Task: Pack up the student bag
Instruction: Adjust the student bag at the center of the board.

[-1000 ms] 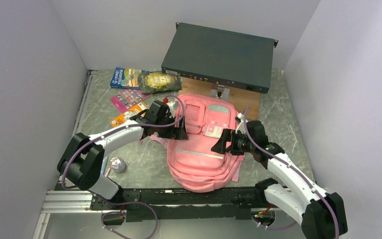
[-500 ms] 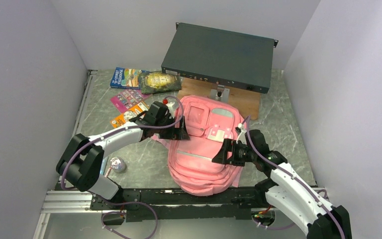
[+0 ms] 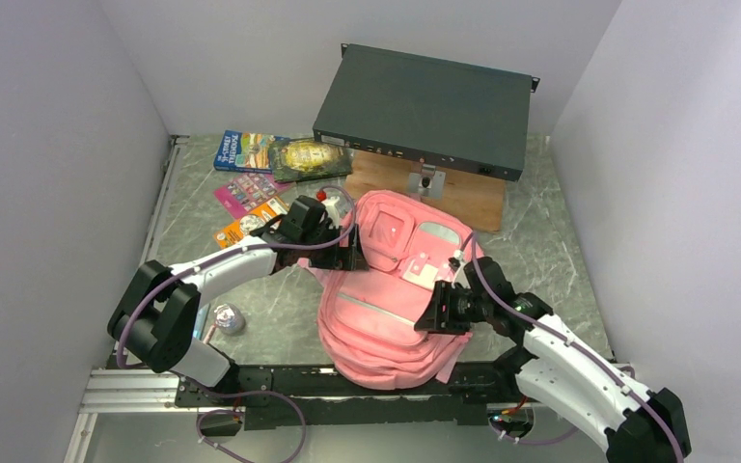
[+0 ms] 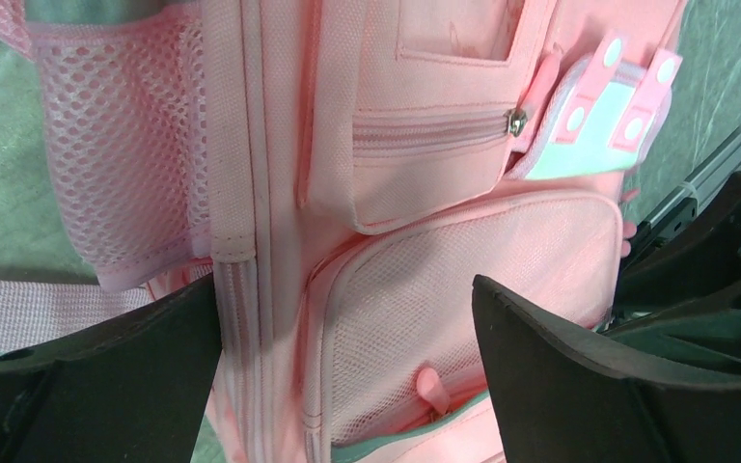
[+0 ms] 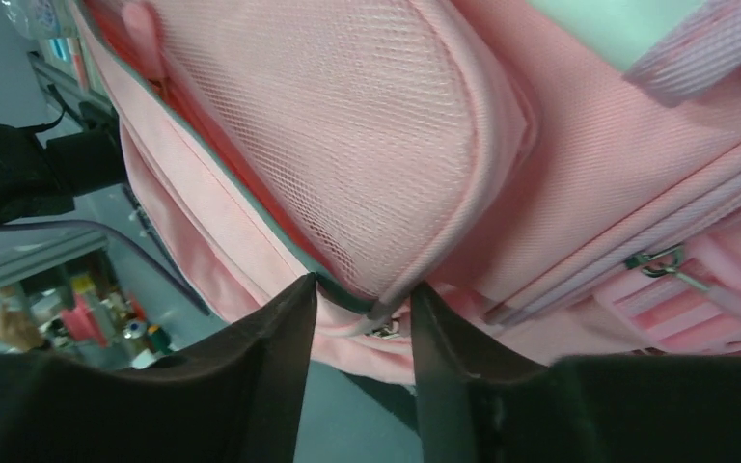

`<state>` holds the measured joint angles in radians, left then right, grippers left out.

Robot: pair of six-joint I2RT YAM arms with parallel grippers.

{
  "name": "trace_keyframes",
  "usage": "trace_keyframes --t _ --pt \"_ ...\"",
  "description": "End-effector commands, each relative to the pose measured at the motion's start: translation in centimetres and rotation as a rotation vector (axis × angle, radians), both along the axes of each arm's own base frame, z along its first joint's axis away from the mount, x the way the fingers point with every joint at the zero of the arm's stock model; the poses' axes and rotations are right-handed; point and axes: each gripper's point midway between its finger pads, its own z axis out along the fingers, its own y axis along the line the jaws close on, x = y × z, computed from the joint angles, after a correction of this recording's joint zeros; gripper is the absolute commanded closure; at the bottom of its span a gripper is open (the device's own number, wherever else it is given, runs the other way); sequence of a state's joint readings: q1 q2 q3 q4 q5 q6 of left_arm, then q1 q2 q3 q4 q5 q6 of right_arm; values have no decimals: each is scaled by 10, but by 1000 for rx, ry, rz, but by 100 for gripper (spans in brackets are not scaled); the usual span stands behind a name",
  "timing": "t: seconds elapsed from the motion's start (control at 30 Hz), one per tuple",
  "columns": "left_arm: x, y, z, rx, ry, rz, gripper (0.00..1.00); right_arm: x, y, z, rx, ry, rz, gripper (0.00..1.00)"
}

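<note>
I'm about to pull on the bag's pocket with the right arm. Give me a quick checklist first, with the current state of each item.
1. Right gripper firmly pinching the student bag: cannot tell. Its jaws straddle the rounded edge of the mesh pocket, but contact is unclear.
2. Zip pull caught between its jaws: cannot tell. A small metal piece shows there.
3. Left gripper open and holding nothing: ok. It is poised at the bag's front pockets.
4. A compartment open for packing: cannot tell.
5. Books packed: not ok. They lie on the table, beyond the left gripper.
</note>
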<state>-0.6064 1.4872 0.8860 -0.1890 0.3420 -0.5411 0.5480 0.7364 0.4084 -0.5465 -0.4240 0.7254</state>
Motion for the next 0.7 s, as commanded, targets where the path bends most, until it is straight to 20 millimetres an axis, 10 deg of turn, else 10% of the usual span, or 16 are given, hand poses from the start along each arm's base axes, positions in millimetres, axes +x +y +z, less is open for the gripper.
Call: trace_keyframes --t 0.0,0.17,0.4,0.67 --pt "8 -22 33 -91 -60 -68 4 4 26 23 172 48 -35 66" --pt "14 -55 47 -141 -66 -135 9 0 40 38 346 64 -46 99" --pt "35 -102 78 -139 -155 -200 3 13 62 88 668 10 -85 100" --pt "42 -13 92 217 -288 -3 0 58 48 82 663 -37 -370 100"
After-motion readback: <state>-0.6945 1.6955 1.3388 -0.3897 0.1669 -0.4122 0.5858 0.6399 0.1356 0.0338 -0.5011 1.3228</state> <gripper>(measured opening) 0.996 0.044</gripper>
